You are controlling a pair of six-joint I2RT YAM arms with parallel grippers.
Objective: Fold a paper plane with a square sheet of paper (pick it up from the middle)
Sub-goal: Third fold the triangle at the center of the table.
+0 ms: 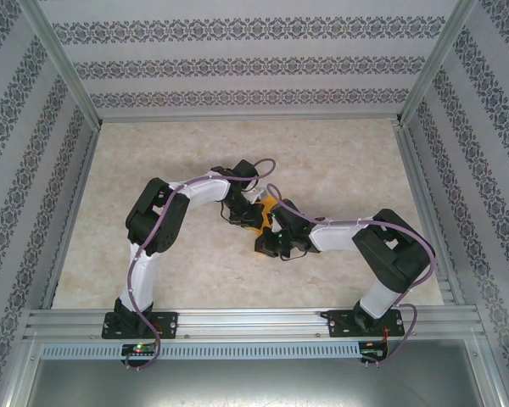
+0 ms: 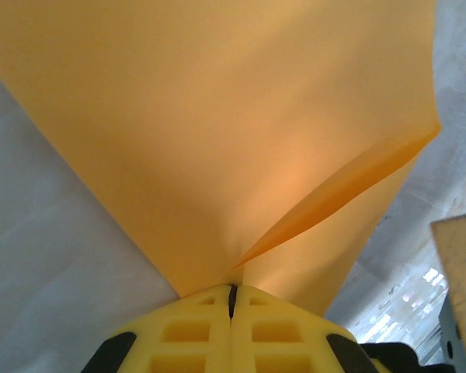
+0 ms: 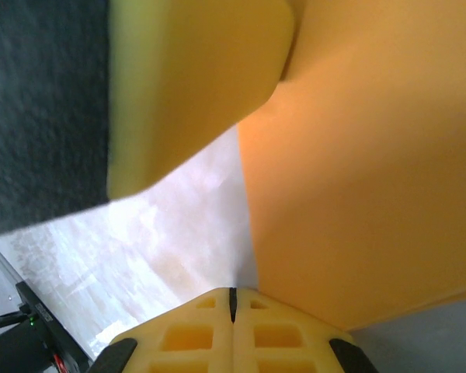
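Pinching the orange paper (image 2: 217, 140) in the left gripper (image 2: 231, 295), yellow fingers (image 2: 186, 334) pressed tight together on a narrow point of the sheet; fanning wide from that pinch, with one raised fold running off toward the right edge; hanging over the pale marbled table (image 1: 348, 170), about mid-table, between the two grippers. Meeting it from the other side with the right gripper (image 3: 233, 297), clamped tight as well; paper edge running down to those tips and passing behind one of them; cannot tell whether actually nipped there. Seen from the right wrist, a blurred yellow finger of the left gripper close above, against the upper part of the sheet. Seen from above, both arms bent inward, grippers just beside each other.
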